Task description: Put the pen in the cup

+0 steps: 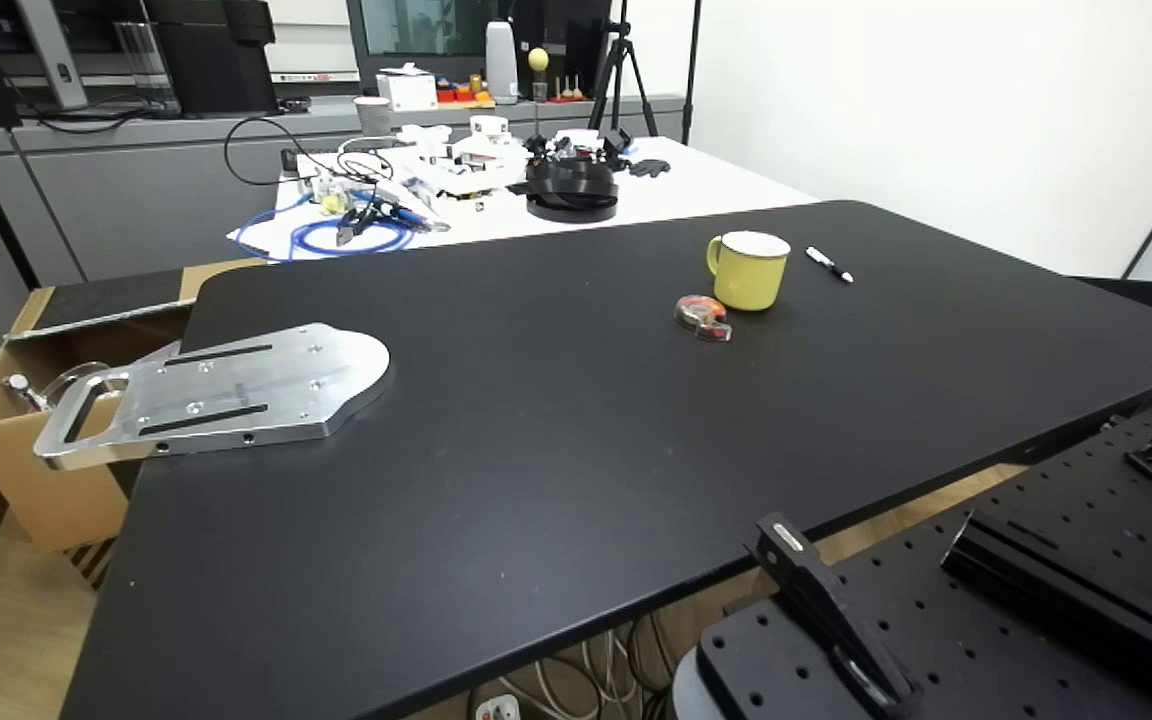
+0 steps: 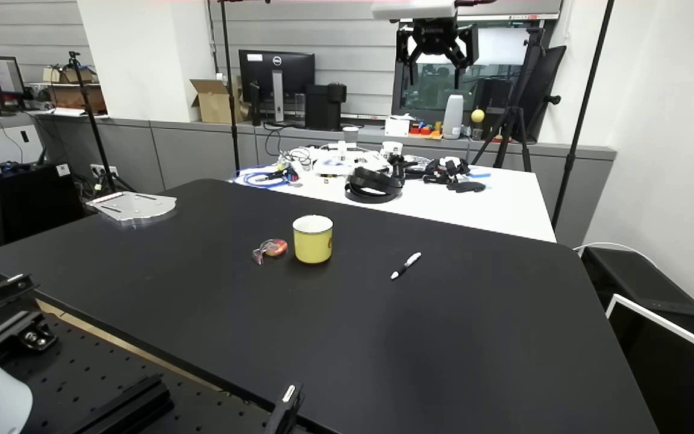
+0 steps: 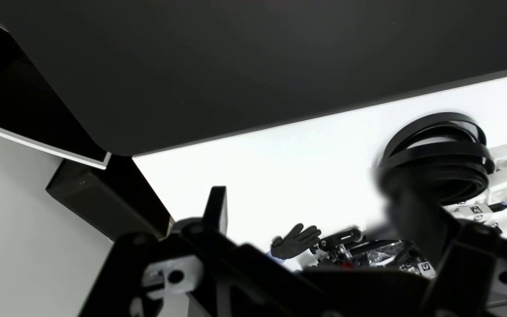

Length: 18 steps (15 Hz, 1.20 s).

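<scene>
The pen is white and black point(image 1: 829, 265) and lies flat on the black table; it also shows in an exterior view point(image 2: 406, 266). The cup is a squat yellow mug with a pale inside point(image 1: 748, 275) and stands upright near the pen, apart from it; it shows in an exterior view too point(image 2: 312, 242). The mug's handle shows in only one of these views. My gripper point(image 2: 434, 73) is high above and beyond the table in an exterior view, open and empty. In the wrist view its spread fingers point(image 3: 310, 207) have nothing between them. Pen and cup are out of the wrist view.
A small clear and red tape dispenser point(image 1: 704, 317) lies close beside the mug. A silver metal plate with a handle point(image 1: 236, 390) overhangs the table's edge. Behind the black table, a white table point(image 2: 473, 211) holds a black coil point(image 2: 374, 184), a dark glove point(image 3: 295, 241) and other clutter.
</scene>
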Tool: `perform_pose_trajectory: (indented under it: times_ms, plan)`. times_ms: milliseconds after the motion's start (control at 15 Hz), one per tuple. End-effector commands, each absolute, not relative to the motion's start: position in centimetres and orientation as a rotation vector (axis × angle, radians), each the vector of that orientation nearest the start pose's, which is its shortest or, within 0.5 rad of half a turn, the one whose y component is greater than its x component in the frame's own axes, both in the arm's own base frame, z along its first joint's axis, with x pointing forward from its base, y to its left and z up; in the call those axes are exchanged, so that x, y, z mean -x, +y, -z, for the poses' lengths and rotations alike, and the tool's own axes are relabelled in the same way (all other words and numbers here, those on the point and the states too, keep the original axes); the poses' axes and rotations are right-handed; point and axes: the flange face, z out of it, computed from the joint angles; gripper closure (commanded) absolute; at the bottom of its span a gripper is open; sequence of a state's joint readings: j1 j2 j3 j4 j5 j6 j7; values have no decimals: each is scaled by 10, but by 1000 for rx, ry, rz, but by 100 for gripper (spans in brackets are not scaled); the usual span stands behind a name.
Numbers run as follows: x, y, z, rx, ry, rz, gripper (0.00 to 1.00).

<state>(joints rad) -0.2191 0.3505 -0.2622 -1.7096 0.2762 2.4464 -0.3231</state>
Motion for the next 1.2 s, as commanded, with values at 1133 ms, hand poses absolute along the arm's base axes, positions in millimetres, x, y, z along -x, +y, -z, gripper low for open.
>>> perform_pose_trajectory:
  times_ms: [1133]
  plan:
    - [-591, -319, -227, 3003, 367, 157, 0]
